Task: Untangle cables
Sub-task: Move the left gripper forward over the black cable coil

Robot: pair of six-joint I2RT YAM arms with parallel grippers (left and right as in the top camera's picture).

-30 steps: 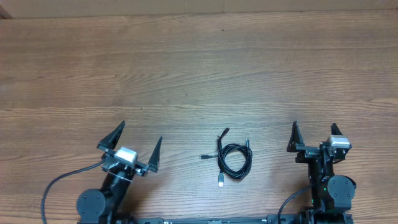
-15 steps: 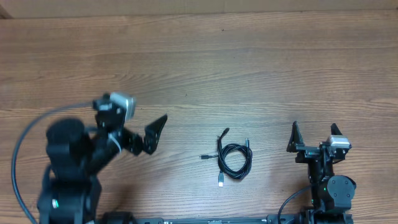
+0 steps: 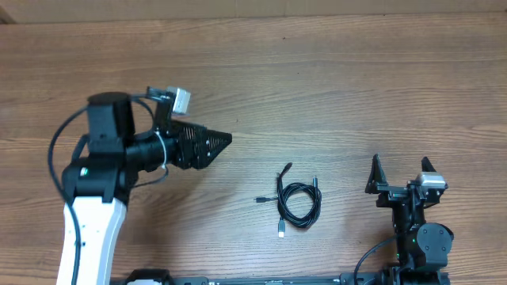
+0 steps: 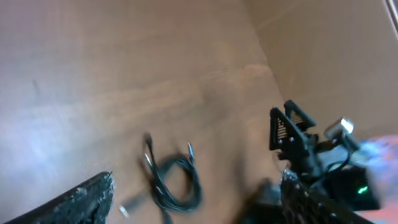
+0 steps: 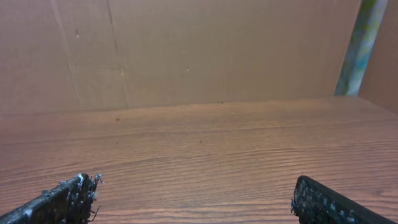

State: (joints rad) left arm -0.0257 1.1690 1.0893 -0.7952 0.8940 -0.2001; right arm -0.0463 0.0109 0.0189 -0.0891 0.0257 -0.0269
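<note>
The cables (image 3: 295, 201) lie as a small coiled black bundle with loose plug ends on the wooden table, near the front middle. They also show blurred in the left wrist view (image 4: 169, 180). My left gripper (image 3: 222, 140) is open and empty, raised and pointing right, to the upper left of the bundle. Its fingers frame the cables in the left wrist view (image 4: 196, 202). My right gripper (image 3: 400, 172) is open and empty at the front right, well right of the bundle. The right wrist view (image 5: 196, 199) shows only bare table between its fingers.
The wooden table (image 3: 317, 79) stretches far behind the cables. A cardboard wall (image 5: 199, 50) stands at its far edge. The right arm (image 4: 311, 155) shows in the left wrist view beyond the cables. A thick black lead (image 3: 55, 154) loops beside the left arm.
My left arm has risen from its rest at the front left, swung up and turned so its gripper points right toward the cables. The right arm and the cables have not moved.
</note>
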